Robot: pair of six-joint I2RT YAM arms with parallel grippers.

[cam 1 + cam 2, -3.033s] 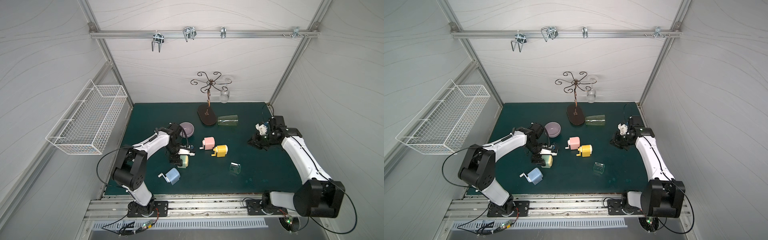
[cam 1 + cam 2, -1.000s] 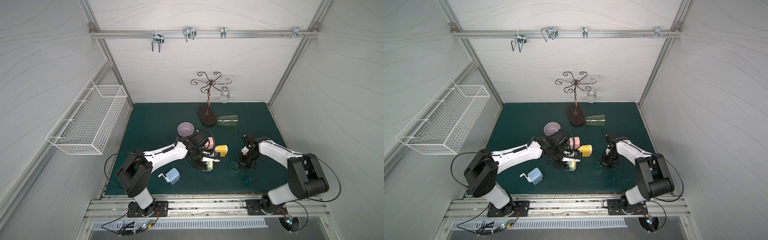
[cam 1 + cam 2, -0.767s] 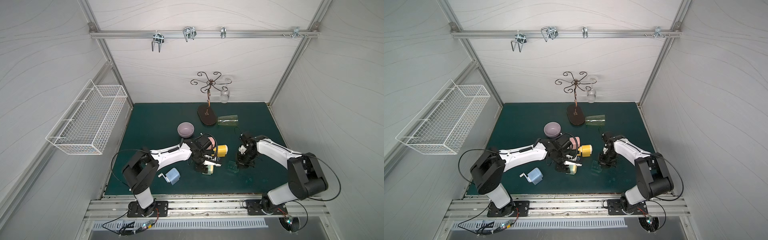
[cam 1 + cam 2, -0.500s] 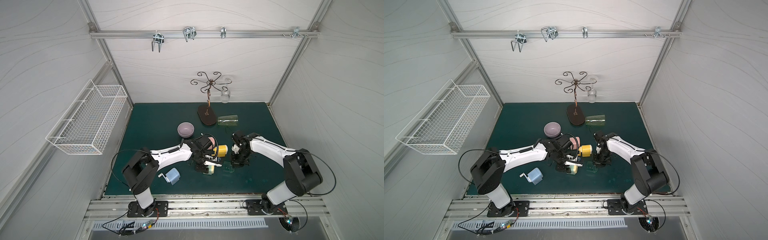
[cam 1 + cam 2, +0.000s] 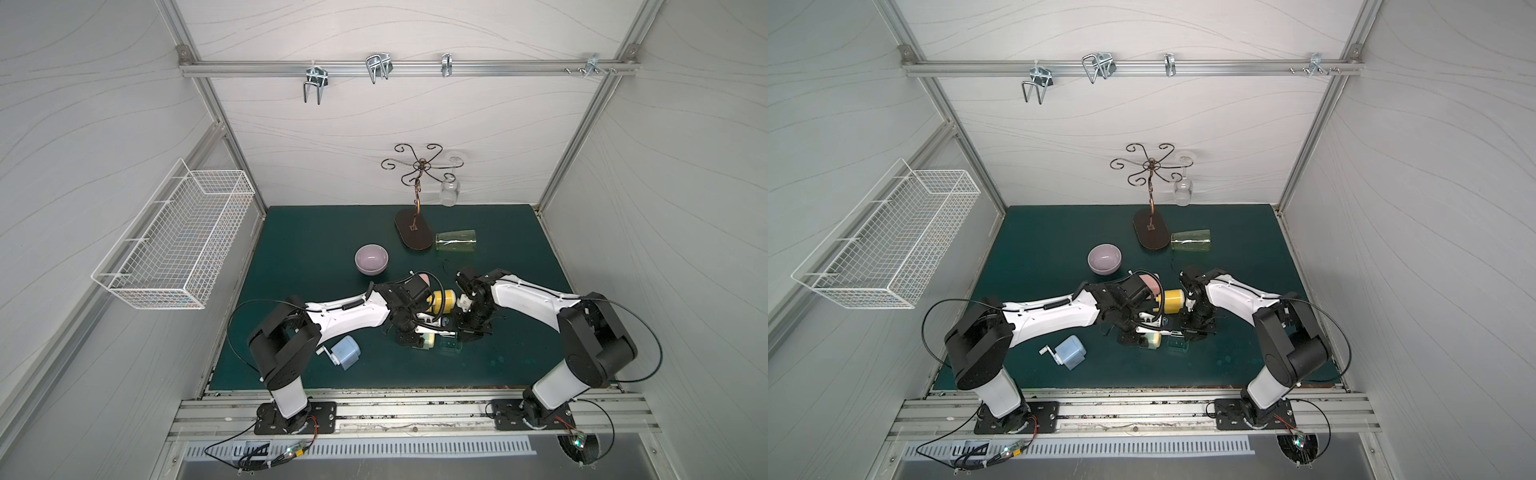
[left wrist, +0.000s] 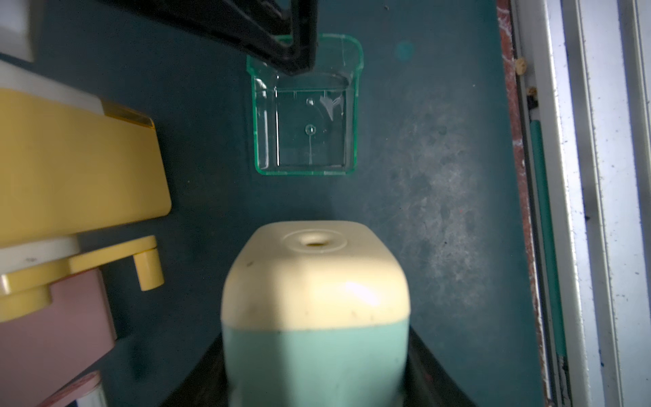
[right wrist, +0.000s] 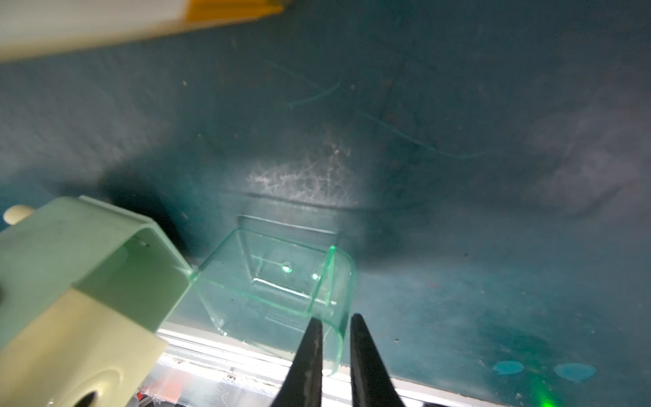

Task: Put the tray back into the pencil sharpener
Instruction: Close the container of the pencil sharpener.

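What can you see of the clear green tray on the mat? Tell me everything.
The tray is a small open box of clear, green-tinted plastic, empty, with a rounded front wall. It lies flat, open side up, on the dark green mat, near the green and cream sharpener. The right claw straddles that front wall, tips slightly apart.

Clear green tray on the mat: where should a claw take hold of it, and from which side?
Its curved end wall, from straight above, straddling it. The tray lies open side up with thin upright walls, and that end faces away from the sharpener, leaving its other end free.
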